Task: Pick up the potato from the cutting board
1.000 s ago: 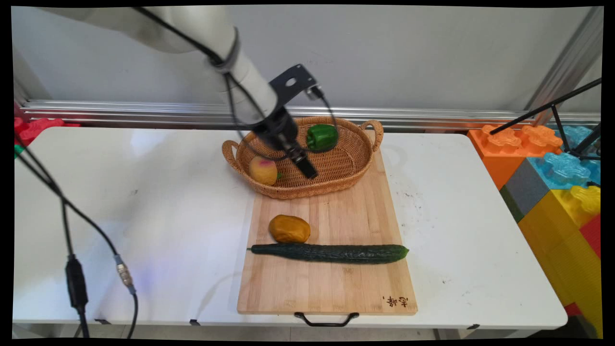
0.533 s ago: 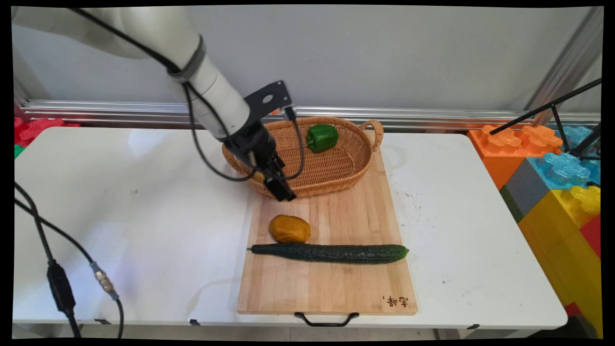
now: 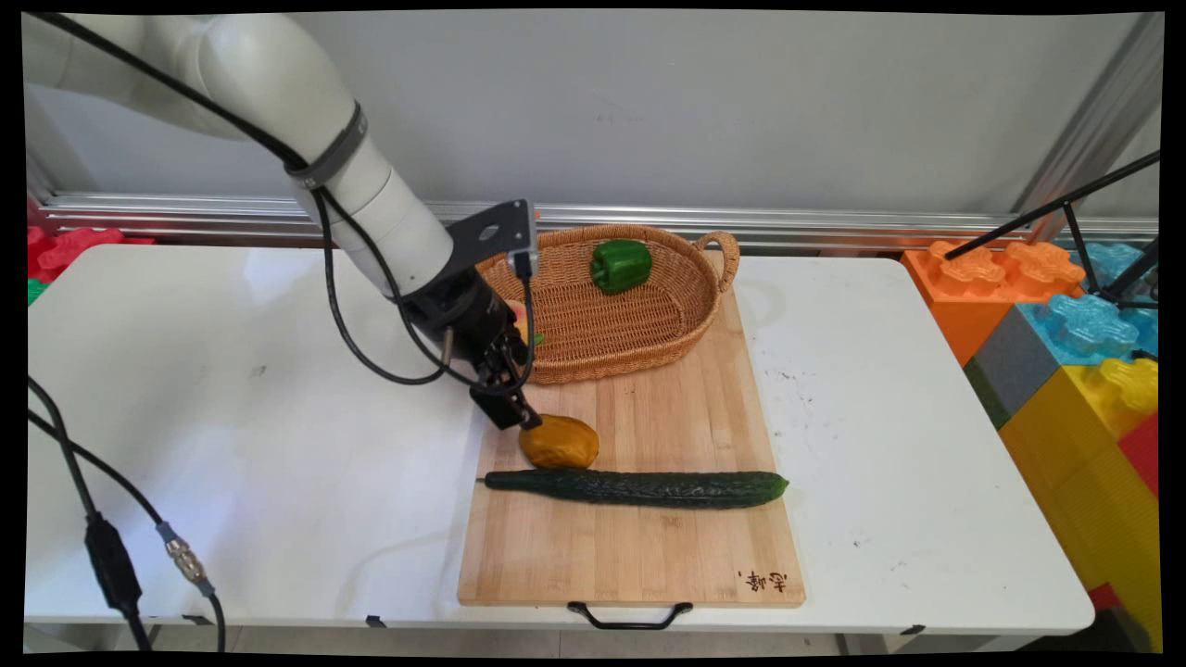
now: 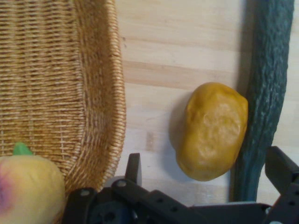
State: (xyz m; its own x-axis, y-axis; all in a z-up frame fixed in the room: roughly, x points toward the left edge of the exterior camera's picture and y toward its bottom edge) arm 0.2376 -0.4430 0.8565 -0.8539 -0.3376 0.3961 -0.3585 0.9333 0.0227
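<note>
My black gripper [image 3: 515, 419] hangs open just above the left end of a yellow-brown potato [image 3: 560, 442] on the wooden cutting board [image 3: 649, 556]. In the hand view the potato [image 4: 212, 130] lies between my spread fingers [image 4: 134, 168], with the gripper [image 4: 208, 179] low over it. A long dark cucumber [image 3: 635, 487] lies right beside the potato, touching it [image 4: 264, 93]. Behind me stands a wicker basket [image 3: 681, 338] holding a green pepper [image 3: 620, 265] and a peach [image 4: 28, 191], which my hand mostly hides in the main view.
Large coloured building blocks [image 3: 1066, 324] are stacked off the table's right end, with a black stand's legs [image 3: 1075, 208] over them. Red blocks [image 3: 65, 245] lie at the far left. Black cables [image 3: 111, 556] hang over the table's near left.
The arm has swung out of the basket, towards the near left, and come over the cutting board, ending at the potato. The peach is now hidden behind the hand.
</note>
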